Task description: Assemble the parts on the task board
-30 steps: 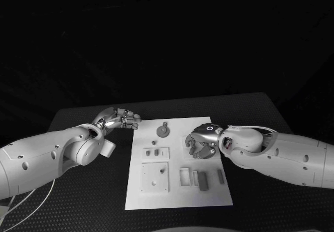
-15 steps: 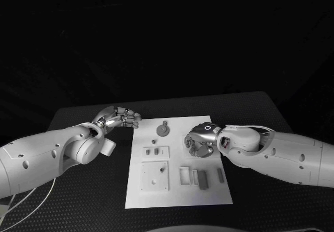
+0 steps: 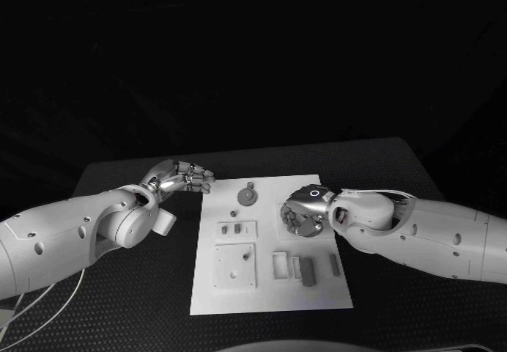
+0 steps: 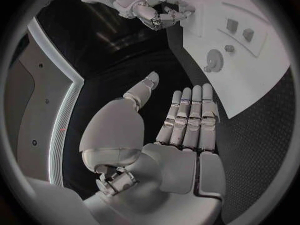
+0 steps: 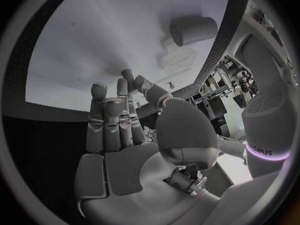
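While on one task board (image 3: pixel 264 293), two hands

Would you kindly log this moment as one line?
left hand: open, beside task board | right hand: over board, grasp unclear | round part: lying on board

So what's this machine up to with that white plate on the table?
The robot is putting small grey parts together on the white task board. Its right hand is over the board's right side, fingers curled down; whether it holds a part cannot be told. The left hand waits off the board's far left corner, holding nothing. A gear-shaped part and other pieces lie on the board.
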